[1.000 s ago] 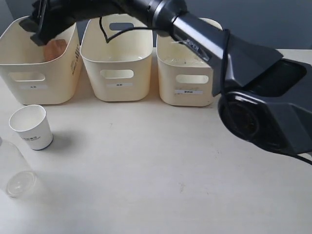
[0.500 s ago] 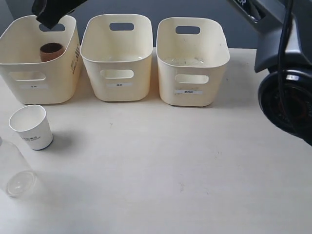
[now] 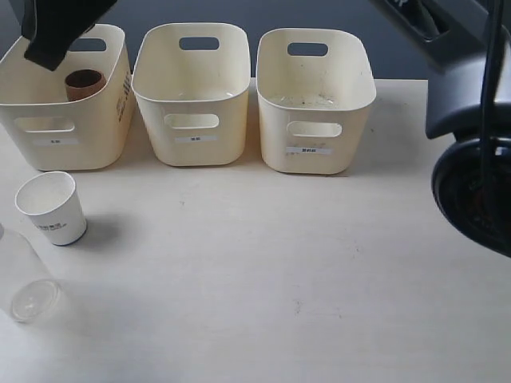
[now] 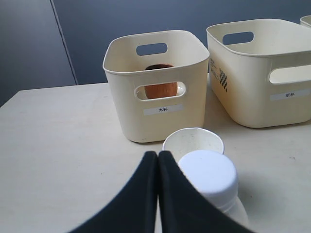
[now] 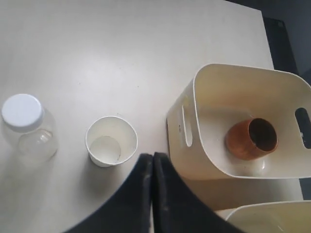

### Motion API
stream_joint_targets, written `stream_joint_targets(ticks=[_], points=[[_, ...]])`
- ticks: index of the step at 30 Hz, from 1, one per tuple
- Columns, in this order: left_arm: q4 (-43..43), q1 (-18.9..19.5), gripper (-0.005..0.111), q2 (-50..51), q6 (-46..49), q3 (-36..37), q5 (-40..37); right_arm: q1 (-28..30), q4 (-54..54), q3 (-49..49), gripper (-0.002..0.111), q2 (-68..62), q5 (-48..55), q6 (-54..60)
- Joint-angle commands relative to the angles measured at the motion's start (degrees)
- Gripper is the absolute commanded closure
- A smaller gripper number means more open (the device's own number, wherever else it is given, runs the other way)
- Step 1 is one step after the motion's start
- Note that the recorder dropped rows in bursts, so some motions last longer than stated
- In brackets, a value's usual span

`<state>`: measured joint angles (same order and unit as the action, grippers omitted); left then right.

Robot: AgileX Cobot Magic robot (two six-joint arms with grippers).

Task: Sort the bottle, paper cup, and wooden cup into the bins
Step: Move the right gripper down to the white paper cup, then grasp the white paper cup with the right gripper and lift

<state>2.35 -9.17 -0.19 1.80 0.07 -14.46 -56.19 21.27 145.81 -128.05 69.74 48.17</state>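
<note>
The wooden cup [image 3: 84, 82] stands upright inside the left bin [image 3: 56, 144], also shown as the wooden cup [image 5: 251, 139] from above. My right gripper [image 5: 152, 156] is shut and empty, high over the table between the paper cup [image 5: 111, 141] and that bin's wall [image 5: 194, 131]; in the exterior view the right gripper [image 3: 57, 32] hangs above the bin's back left. The paper cup [image 3: 52, 207] stands in front of the bin, with the clear bottle [image 3: 24, 279] at the table's left edge. My left gripper [image 4: 158, 154] is shut and empty, just beside the bottle's white cap [image 4: 208, 174].
The middle bin [image 3: 192, 96] and the right bin [image 3: 315, 100] stand in a row with the left one at the back. The right arm's dark links cross the upper right of the exterior view.
The wooden cup, held over the left bin a second ago, now sits in it. My right gripper has let go, pulled up and shifted left.
</note>
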Motion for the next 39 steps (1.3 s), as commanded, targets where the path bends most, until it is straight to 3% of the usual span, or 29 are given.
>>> stream_joint_targets(ticks=[1,4,9,12,17,19,23,26,28,39], points=[[0.1,0.0,0.107,0.2,-0.2,-0.1,0.8,-2.5,-1.8,0.1,0.109,0.0,0.2,2.4],[0.1,0.0,0.107,0.2,-0.2,-0.1,0.8,-5.2,-4.1,-1.9,0.109,-1.0,0.2,5.8],[0.1,0.0,0.107,0.2,-0.2,-0.1,0.8,-7.8,-9.4,-19.3,0.109,-1.2,0.2,10.9],[0.1,0.0,0.107,0.2,-0.2,-0.1,0.8,-9.9,-15.0,-28.1,0.109,-1.2,-9.7,13.6],[0.1,0.0,0.107,0.2,-0.2,-0.1,0.8,-11.9,-22.4,-35.9,0.109,-1.2,-29.8,16.5],[0.1,0.0,0.107,0.2,-0.2,-0.1,0.8,-11.3,-23.6,-37.0,0.109,-1.2,-33.1,16.6],[0.1,0.0,0.107,0.2,-0.2,-0.1,0.8,-10.8,-23.1,-37.0,0.09,-1.2,-32.7,16.5],[0.1,0.0,0.107,0.2,-0.2,-0.1,0.8,-10.8,-23.1,-37.0,0.062,-1.3,-32.6,16.4],[0.1,0.0,0.107,0.2,-0.2,-0.1,0.8,-10.8,-22.3,-37.0,0.049,-1.4,-33.4,16.4],[0.1,0.0,0.107,0.2,-0.2,-0.1,0.8,-10.8,-18.9,-37.0,0.049,-1.9,-40.0,22.7]])
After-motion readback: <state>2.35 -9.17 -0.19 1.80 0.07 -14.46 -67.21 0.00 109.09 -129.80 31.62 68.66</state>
